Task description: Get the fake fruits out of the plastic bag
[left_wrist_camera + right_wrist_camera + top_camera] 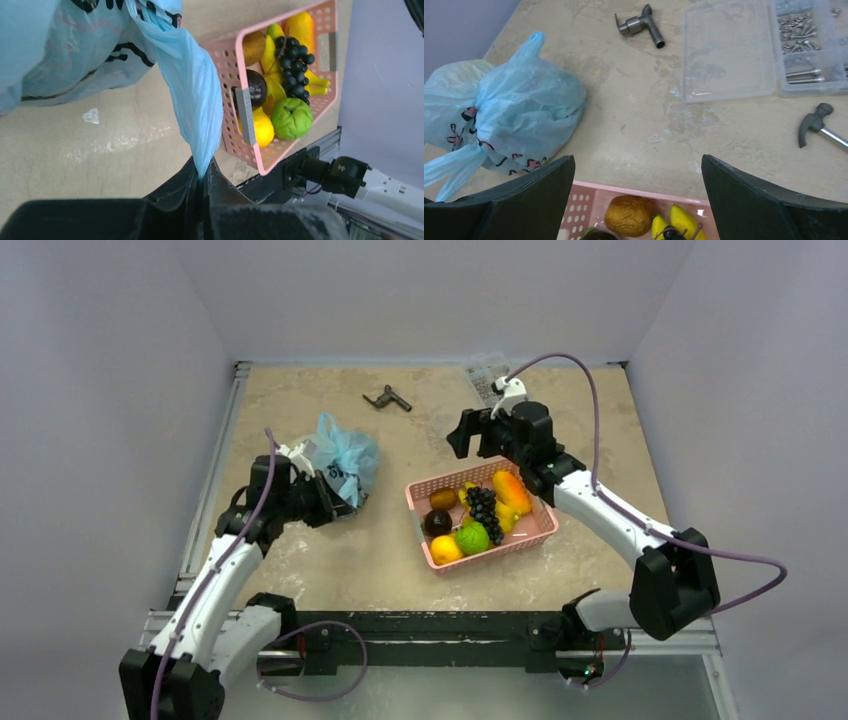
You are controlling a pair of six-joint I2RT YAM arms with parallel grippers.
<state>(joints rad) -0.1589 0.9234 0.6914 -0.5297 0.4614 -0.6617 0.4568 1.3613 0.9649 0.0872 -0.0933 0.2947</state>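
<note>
L tool (pixel 201 175) clamped, plastic bag (pixel 75 50) handle pinched inside

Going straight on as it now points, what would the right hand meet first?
Likely the bare table, between the plastic bag and the clear box; the pink basket sits just beneath the right hand, depth unclear.

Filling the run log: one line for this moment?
left gripper shut on plastic bag handle; right gripper open, beside pink basket; bag contents hidden

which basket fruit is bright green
The lime-green fruit, beside the grape bunch and the orange ball; the others are yellow, orange, brown or dark.
</note>
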